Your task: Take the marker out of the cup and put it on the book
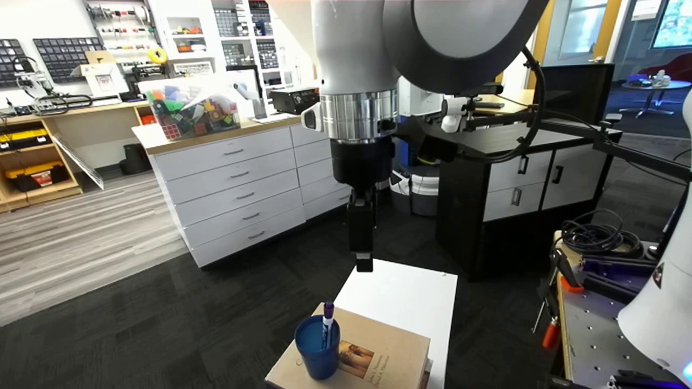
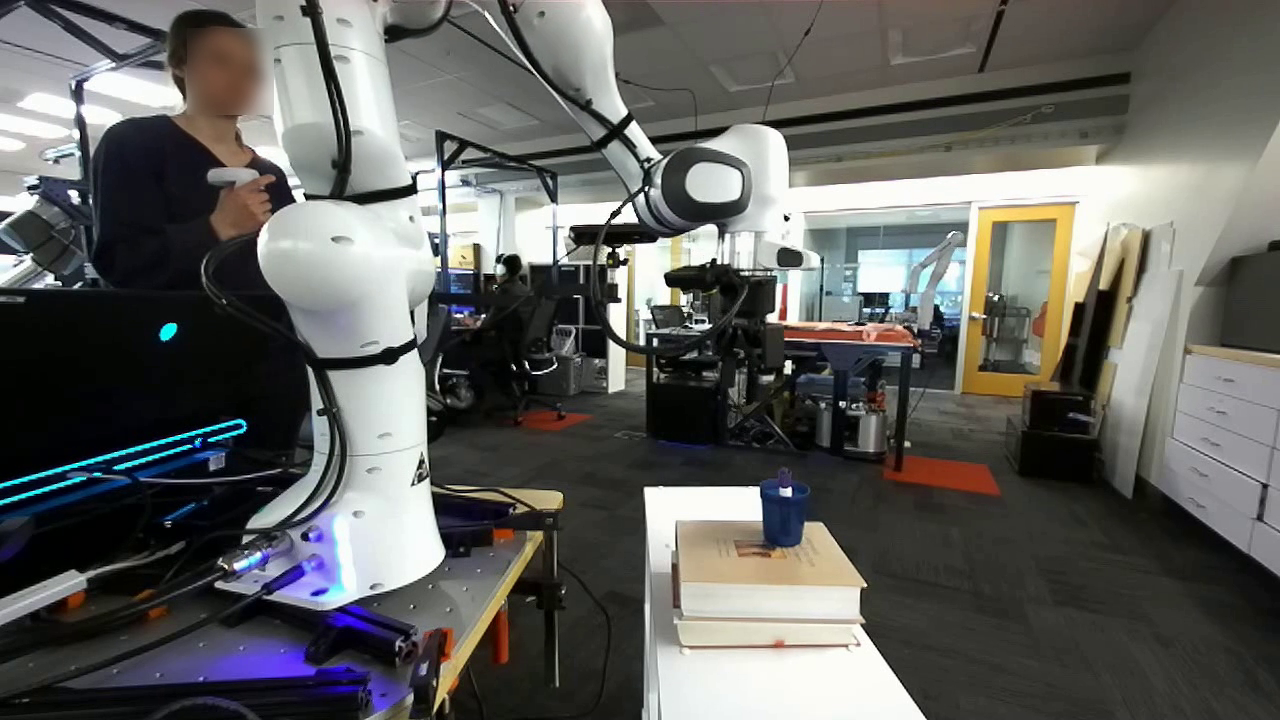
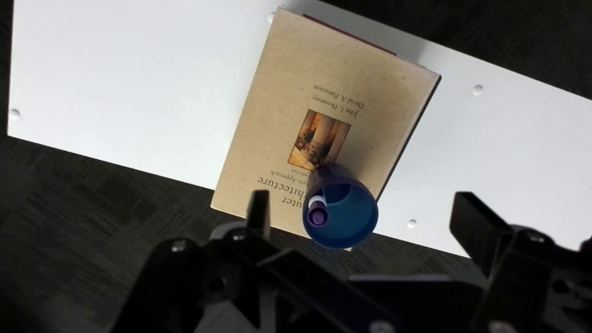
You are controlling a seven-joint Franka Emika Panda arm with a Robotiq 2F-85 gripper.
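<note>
We see the purple-capped marker [image 1: 327,325] standing in a blue cup [image 1: 319,360] atop the tan book [image 1: 397,336], which lies over a second book [image 2: 765,634] on a white table [image 2: 785,688]. Hanging higher, well apart from the cup, the gripper [image 3: 363,212] shows us its fingers [image 3: 478,229] spread wide.

In an exterior view a camera looks down aslant at the near cup [image 1: 318,357], the base [image 1: 660,308] at right; in an exterior view a camera faces the table [image 2: 790,690] almost level, from farther off, the base at left. The wrist view looks steeply down past the gripper [image 3: 360,203]. All three share cup, marker [image 3: 317,215] and book [image 3: 282,111].
</note>
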